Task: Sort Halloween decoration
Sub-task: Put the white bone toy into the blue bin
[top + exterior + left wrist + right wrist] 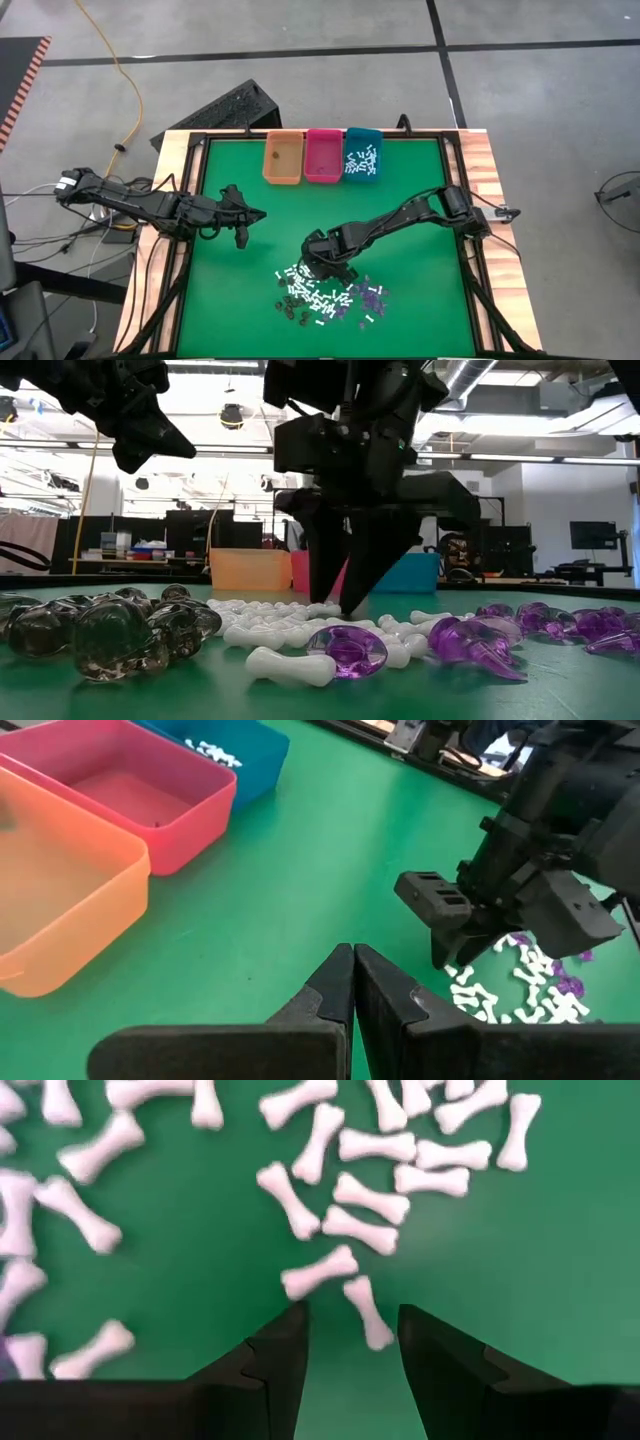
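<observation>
Right pincer (322,262) is lowered over the pile of decorations on the green bench (240,300), at the pile's edge nearest the bins. Fingers are held apart with nothing between them; in the right wrist view a single white bone (367,1312) lies just ahead of the gap, so a pick of that one piece is judged to be lined up. In the low view the fingertips are seen almost at the bench surface among the bones.

Pile (325,298): white bones clustered nearest the pincer, purple pieces (470,643) on the far side from the left arm, dark smoky pieces (105,630) on the side towards it. All loose, many touching or overlapping, so a neighbour could be dragged along when the fingers are shut.

Three bins are set in a row at the far edge of the bench, well apart from the pile: orange bin (283,158), pink bin (323,155), teal bin (362,155). White bones are already seen in the teal bin, so that is judged the target for white. Little or nothing can be made out in the other two.

Left pincer (243,222) is parked above the bench between the pile and the orange bin, fingers pressed together, empty, kept clear of the working arm.
</observation>
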Tool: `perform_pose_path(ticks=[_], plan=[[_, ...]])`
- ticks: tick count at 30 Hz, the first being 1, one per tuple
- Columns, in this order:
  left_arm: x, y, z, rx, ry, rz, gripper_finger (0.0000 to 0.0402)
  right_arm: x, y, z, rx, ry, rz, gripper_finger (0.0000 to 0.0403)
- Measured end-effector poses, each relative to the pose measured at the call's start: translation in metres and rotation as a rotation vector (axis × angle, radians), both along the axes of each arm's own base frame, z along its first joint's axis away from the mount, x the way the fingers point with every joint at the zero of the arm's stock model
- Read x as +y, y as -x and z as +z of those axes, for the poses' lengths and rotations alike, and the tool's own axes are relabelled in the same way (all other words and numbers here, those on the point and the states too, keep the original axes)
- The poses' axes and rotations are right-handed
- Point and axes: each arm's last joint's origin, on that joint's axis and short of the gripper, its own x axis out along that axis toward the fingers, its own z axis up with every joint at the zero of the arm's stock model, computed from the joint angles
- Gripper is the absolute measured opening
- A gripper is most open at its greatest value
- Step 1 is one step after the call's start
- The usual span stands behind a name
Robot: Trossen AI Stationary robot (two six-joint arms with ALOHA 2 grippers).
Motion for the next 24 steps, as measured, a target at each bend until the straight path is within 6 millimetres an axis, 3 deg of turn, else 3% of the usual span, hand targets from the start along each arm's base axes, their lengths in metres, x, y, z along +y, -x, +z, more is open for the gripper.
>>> perform_pose_path(ticks=[6, 16, 24], plan=[[0.0, 0.0, 0.0, 0.0, 0.0, 0.0, 0.0, 0.0, -0.0011, -0.0047, 0.012, 0.002, -0.001, 0.0175], [0.0002, 0.0001, 0.0, 0.0, -0.003, 0.008, 0.0, -0.0006, -0.0006, -0.0058, 0.023, -0.013, -0.038, 0.0063], [0.0003, 0.0001, -0.0001, 0.001, -0.004, 0.009, 0.0, -0.005, -0.0017, -0.0059, 0.033, -0.05, -0.145, 0.0016]])
